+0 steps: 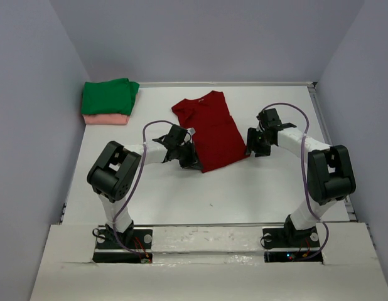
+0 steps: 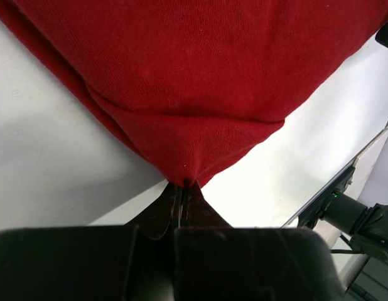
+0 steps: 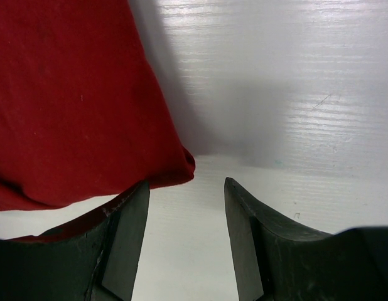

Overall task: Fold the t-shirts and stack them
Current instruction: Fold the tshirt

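At the near edge of the white tabletop (image 1: 244, 188), both arms are bolted side by side and reach forward toward the middle. Just ahead of them, the left end effector (image 1: 193, 162) sits low at the near left corner of the dark red t-shirt (image 1: 213, 128). Its fingers (image 2: 181, 197) are pressed together on that corner, and the cloth bunches into a small peak where they pinch it. Level with it on the other side, the right end effector (image 3: 186, 188) is down at the shirt's near right corner with its fingers apart and nothing between them. The red hem corner lies just beside one finger; whether it touches cannot be told.

Beyond both end effectors the red shirt lies flat in the middle of the tabletop, set at a slant, hem end toward the arms and neck end away. Farthest off, in the far left corner, the folded green t-shirt (image 1: 109, 95) rests on top of the folded salmon pink t-shirt (image 1: 106, 118), well apart from the red one.
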